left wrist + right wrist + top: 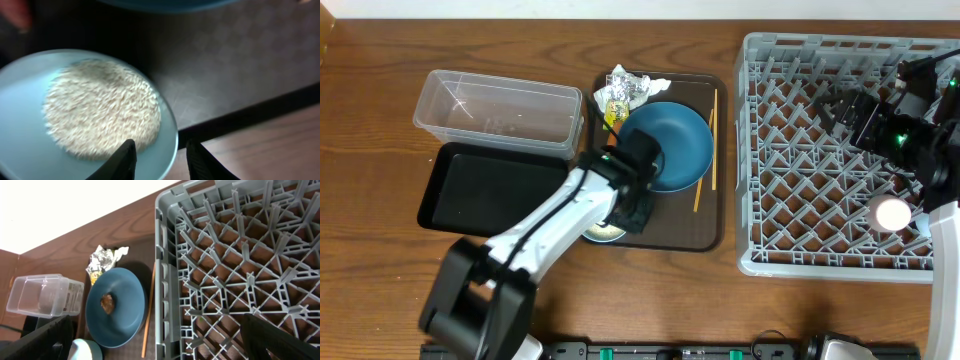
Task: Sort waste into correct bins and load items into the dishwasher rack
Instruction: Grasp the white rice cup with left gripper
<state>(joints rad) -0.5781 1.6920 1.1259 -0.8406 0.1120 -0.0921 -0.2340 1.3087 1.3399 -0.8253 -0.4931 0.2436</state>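
Now my left gripper (161,151) straddles the rim of the rice (102,107) bowl (20,100) at the front-left corner of the tray (225,75); I cannot tell if it's pinching. My right gripper (160,340) hangs spread over the rack (240,255).

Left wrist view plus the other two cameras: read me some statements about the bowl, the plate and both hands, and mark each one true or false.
1. The bowl holds white rice. True.
2. The fingers of the left hand straddle the bowl's rim. True.
3. The blue plate stands in the dishwasher rack. False: it lies on the brown serving tray, beside the rack.
4. The blue plate is bare. False: a brown food lump lies on it.
5. The right hand is open above the rack. True.
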